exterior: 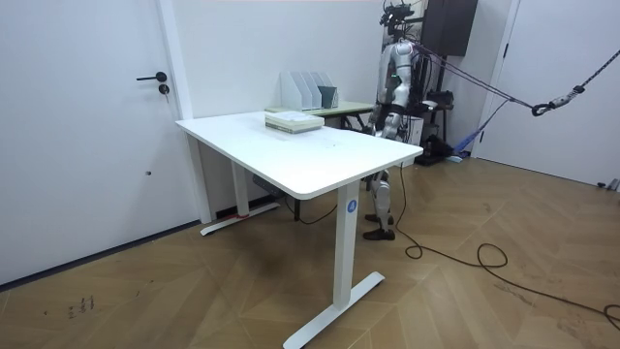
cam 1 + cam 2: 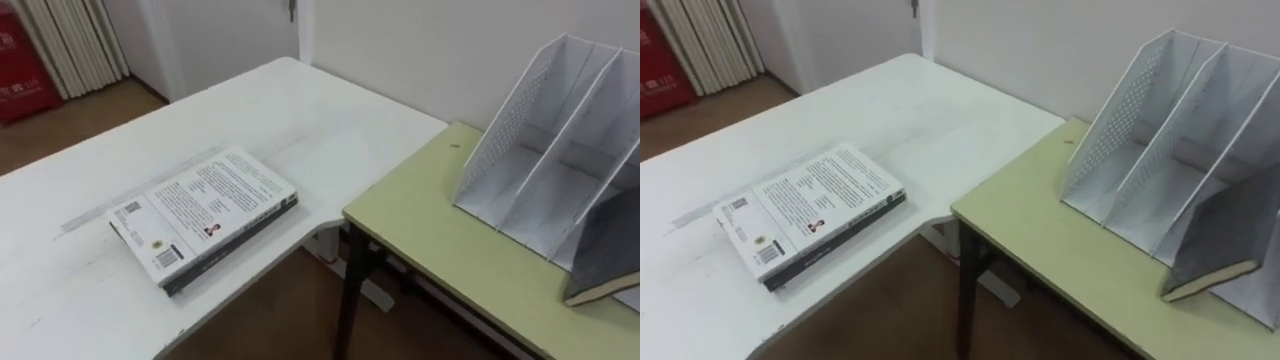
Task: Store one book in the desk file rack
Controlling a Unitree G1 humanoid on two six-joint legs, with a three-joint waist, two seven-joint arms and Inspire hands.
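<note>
I see a grey book [image 2: 1218,238] leaning inside the file rack [image 2: 1110,125] and a white book [image 2: 810,212] flat on the white table [image 2: 940,100], so the storing may be done or a pick may be ahead; I cannot tell whether my hands [image 1: 381,124] are open or closed.

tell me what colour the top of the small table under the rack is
Pale yellow-green table top, clearest in the right eye view, under the white rack.

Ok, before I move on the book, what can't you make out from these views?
- Hands: in the room view the robot stands behind the white table, too small to read either hand.
- Stack of books: how many lie under the top one is unclear.
- File rack: its right end is cut off by the eye views' edge.
- Grey book in the rack: its far part is hidden behind a divider.
</note>
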